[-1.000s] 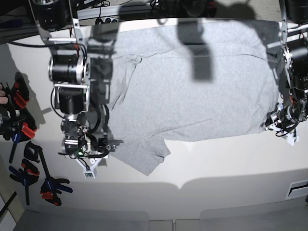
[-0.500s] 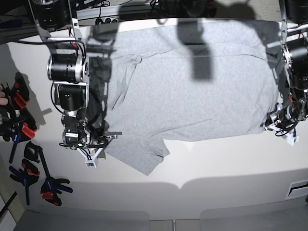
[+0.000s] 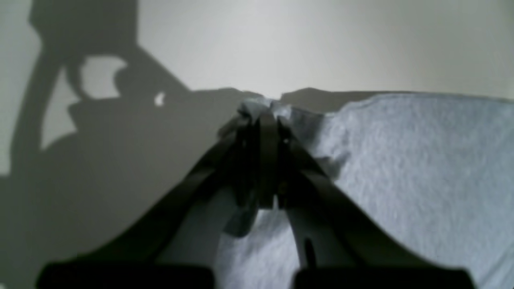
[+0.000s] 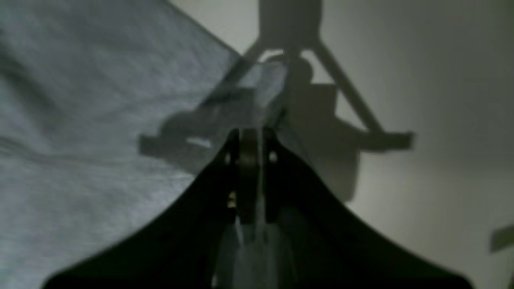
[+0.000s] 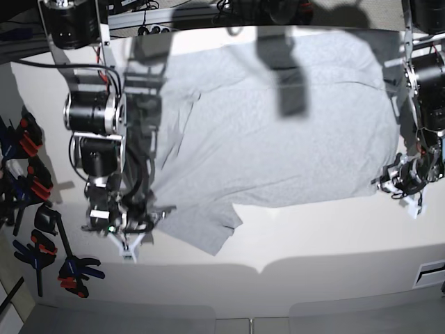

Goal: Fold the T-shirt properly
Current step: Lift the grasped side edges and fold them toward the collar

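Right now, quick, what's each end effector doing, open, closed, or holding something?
Left end effector: closed, pinching the edge of the T-shirt.
Right end effector: closed at the T-shirt's edge; fabric seems caught between the jaws, though the view is dim.

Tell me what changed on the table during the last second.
The right gripper closed on the T-shirt at its shoulder edge, near the sleeve, and that sleeve shifted a little toward it. The left gripper stayed shut on the hem corner, and the T-shirt's body stayed spread flat.
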